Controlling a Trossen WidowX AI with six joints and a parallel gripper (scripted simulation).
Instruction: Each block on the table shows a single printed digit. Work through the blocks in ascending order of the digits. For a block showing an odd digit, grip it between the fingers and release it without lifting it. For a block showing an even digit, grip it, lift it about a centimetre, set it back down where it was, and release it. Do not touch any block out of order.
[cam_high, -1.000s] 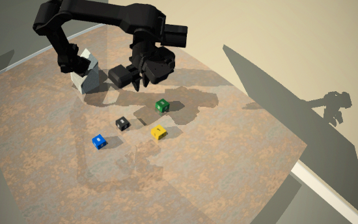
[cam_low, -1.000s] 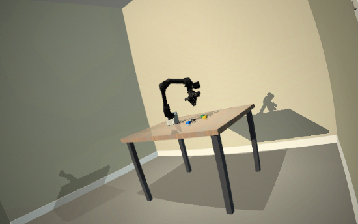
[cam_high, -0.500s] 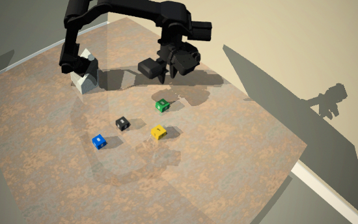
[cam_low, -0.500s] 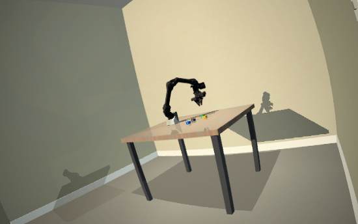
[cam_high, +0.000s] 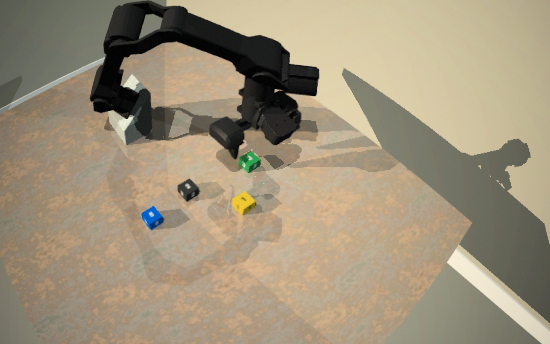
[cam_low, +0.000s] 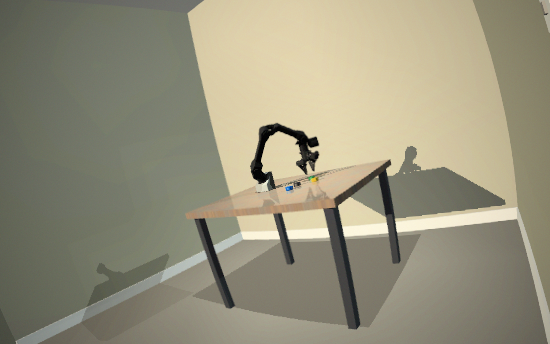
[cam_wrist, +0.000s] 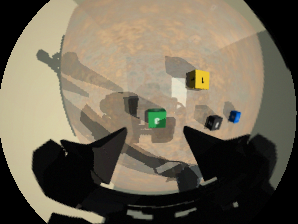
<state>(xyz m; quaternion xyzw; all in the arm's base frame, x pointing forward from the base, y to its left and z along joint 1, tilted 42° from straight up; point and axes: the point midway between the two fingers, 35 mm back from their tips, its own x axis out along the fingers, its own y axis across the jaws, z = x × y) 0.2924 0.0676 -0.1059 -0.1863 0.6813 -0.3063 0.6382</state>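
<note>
Green block sits on the table, below the gripper, whose fingers stand wide open and grip nothing. Its digit is not legible. Nearby lies the yellow block, marked 1. Farther off rest the black block and, beyond it, the blue block.

Black block — gap — yellow block; nothing bridges them.

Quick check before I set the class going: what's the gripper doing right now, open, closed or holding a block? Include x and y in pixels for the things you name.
Gripper (cam_high: 237, 147) (cam_low: 310, 172) (cam_wrist: 154, 129): open, holding nothing, its fingers spread wide.
</note>
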